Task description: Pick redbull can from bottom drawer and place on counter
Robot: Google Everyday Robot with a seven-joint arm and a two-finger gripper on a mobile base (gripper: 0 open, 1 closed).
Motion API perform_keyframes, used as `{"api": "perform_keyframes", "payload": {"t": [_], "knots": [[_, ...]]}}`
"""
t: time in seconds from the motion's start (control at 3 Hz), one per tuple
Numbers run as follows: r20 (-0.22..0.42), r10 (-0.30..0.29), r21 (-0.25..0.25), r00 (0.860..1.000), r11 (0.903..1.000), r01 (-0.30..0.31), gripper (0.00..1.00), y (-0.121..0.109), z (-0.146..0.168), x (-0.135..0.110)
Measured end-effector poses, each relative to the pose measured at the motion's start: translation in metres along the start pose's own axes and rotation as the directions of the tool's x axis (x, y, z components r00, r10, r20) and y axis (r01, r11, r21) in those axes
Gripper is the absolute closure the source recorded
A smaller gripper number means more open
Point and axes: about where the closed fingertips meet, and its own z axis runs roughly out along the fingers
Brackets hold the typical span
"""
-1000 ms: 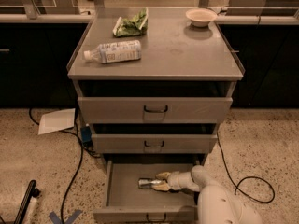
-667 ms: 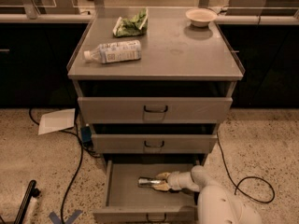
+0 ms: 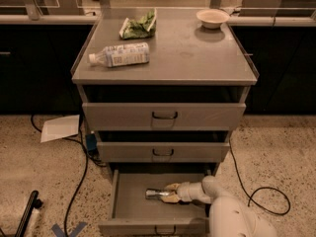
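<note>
1. The pincer (image 3: 168, 193) is low inside the open bottom drawer (image 3: 129, 207), at the right end of the redbull can (image 3: 154, 194). It is clenched on the can.
2. The can lies on its side on the drawer floor, near the middle. No brand name can be read on it.
3. Judged from this, the step in hand is the grasp. The lift is not yet done.
4. The next move calls for a sure hold, then a raise clear of the drawer front and the two shut drawers above, up to the desk (image 3: 192, 58).
5. The desk carries a plastic bottle (image 3: 121, 54) lying flat, its label too small to read, a green packet (image 3: 139, 26) and a bowl (image 3: 212, 18).
</note>
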Motion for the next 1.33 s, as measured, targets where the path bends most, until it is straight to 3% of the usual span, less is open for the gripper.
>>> {"api": "perform_keyframes", "payload": {"t": [0.33, 0.67, 1.0, 1.33], "knots": [[0.038, 0.006, 0.039, 0.999, 0.9992, -0.007, 1.00, 0.006, -0.012, -0.008], [0.102, -0.047, 0.208, 0.994, 0.9777, 0.025, 1.00, -0.013, -0.068, -0.047], [0.112, -0.115, 0.379, 0.987, 0.9231, 0.065, 1.00, -0.027, -0.136, -0.091], [0.104, -0.133, 0.408, 0.986, 0.9094, 0.080, 1.00, 0.001, -0.156, -0.119]]}}
